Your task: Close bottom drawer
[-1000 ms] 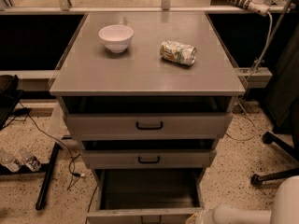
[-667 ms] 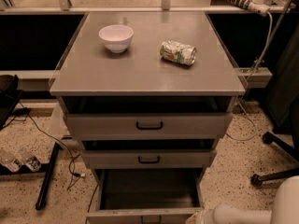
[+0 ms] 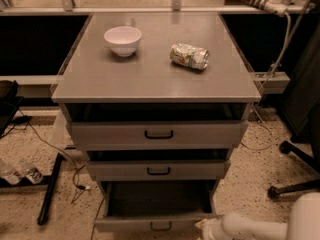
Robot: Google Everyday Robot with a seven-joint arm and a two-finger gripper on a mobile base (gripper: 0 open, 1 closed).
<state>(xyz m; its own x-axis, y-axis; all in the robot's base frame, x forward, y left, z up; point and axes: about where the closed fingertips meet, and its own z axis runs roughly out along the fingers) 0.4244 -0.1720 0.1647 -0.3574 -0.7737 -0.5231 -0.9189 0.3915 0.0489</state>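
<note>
Reaching in from the lower right corner of the view, the robot's pale arm ended in the gripper, which sat by the right end of the bottom drawer; the gripper was spread wide open, but whether it touched the front panel could not be told. That drawer, the lowest in the grey table, stood pulled well out toward the camera, its front running left to right and its black handle lying to the gripper's left. Closing it would likely call for a push straight back, away from the camera. No brand or writing could be read on the crushed can, the white bowl or the drawers.
</note>
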